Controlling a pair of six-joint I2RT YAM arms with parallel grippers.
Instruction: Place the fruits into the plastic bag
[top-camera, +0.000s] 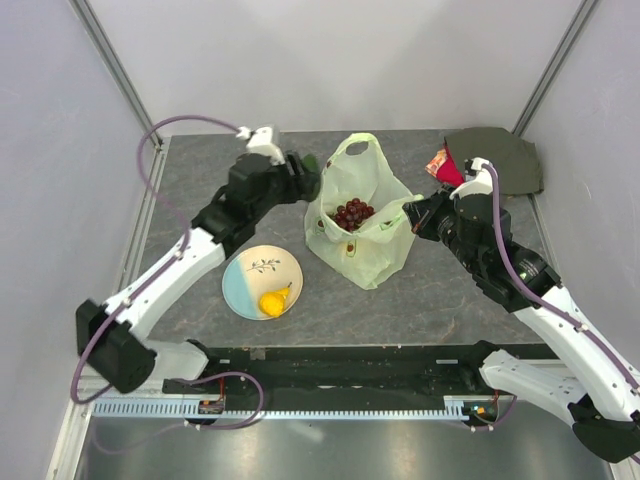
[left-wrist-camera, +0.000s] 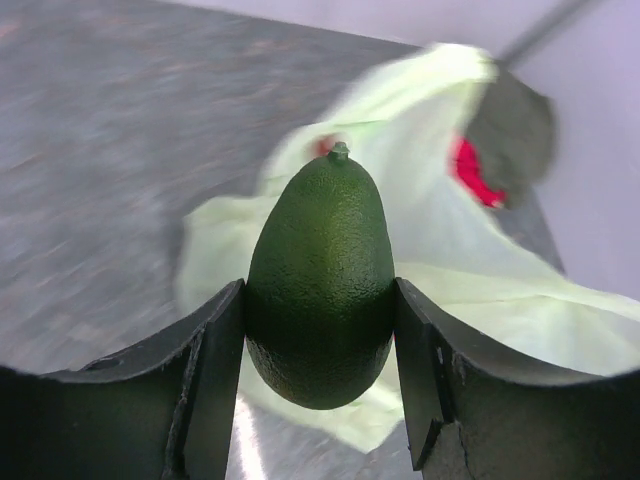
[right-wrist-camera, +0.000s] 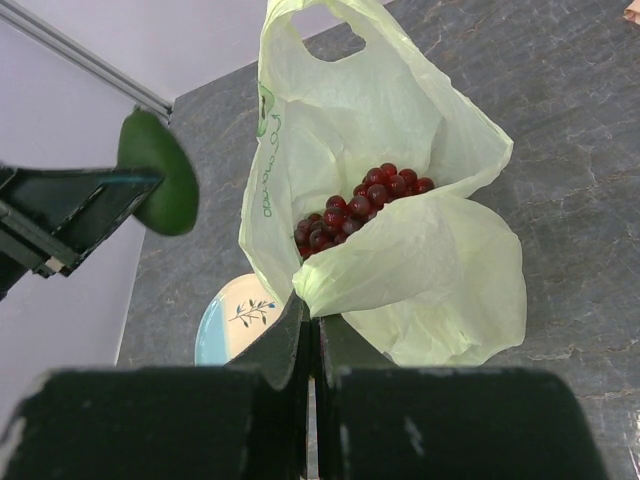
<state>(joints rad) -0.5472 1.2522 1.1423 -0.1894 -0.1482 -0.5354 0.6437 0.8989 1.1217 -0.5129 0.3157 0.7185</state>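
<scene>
Left wrist is showing the left gripper (left-wrist-camera: 318, 300) clamping the firm avocado (left-wrist-camera: 320, 250) mid-belly, the right gripper (right-wrist-camera: 312, 335) pinching the flimsy plastic bag (right-wrist-camera: 420, 270).

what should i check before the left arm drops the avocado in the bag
1. Grip on the avocado: ok. The left gripper has a finger pressed against each side.
2. Bag held open: ok. The right gripper is shut on the near rim and the mouth gapes.
3. Avocado above the opening: not ok. In the top view it hangs left of the bag's rim.
4. Free space inside: cannot tell. Grapes show in the opening, but folds hide the bottom.
5. Path to the opening: ok. Nothing stands between avocado and bag.
6. Other fruit waiting: a pear lies on the plate.
</scene>
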